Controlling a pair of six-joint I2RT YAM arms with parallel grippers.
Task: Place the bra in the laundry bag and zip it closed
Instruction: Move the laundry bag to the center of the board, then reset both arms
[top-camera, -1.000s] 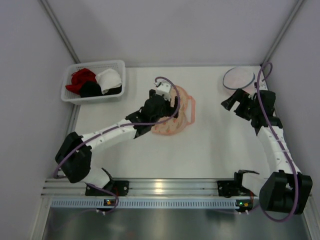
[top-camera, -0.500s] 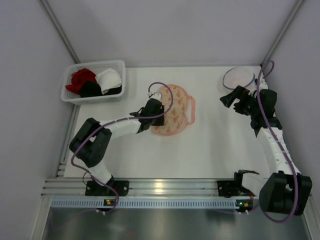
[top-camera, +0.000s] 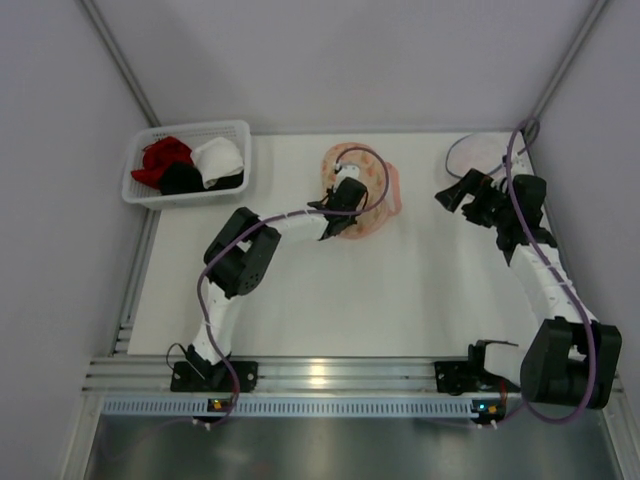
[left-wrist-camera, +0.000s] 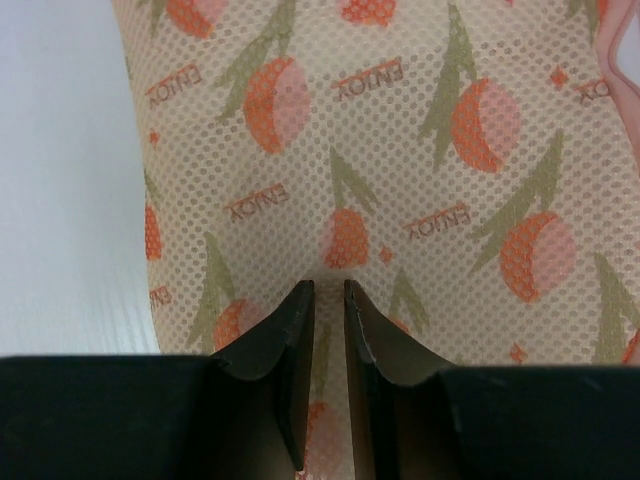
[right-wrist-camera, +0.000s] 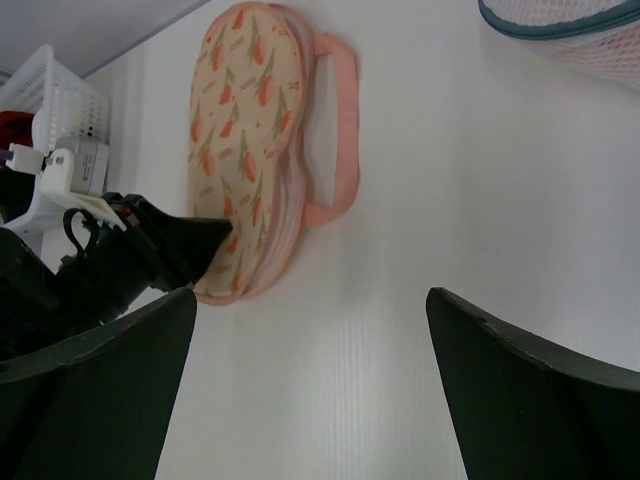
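The laundry bag (top-camera: 368, 185) lies on the table at the far middle, peach-orange mesh with a floral print (left-wrist-camera: 400, 150), its strap loop (right-wrist-camera: 345, 120) on the right side. My left gripper (top-camera: 345, 212) is over the bag's near-left part, jaws almost together, with the mesh lying flat beneath them (left-wrist-camera: 323, 292). A pale pink band (right-wrist-camera: 287, 225) shows under the bag's upper layer along its edge; I cannot tell whether it is the bra. My right gripper (top-camera: 452, 192) hovers wide open and holds nothing (right-wrist-camera: 310, 300), to the right of the bag.
A white basket (top-camera: 135, 190) at the far left holds red, black and white garments. A round pink mesh item with a blue-grey rim (top-camera: 478, 153) lies at the far right corner (right-wrist-camera: 560, 25). Grey walls enclose the table on three sides.
My left gripper has closed over the bag's mesh and dragged the bag away from me and to the right, its arm folding at the elbow. The right gripper has drifted slightly farther away.
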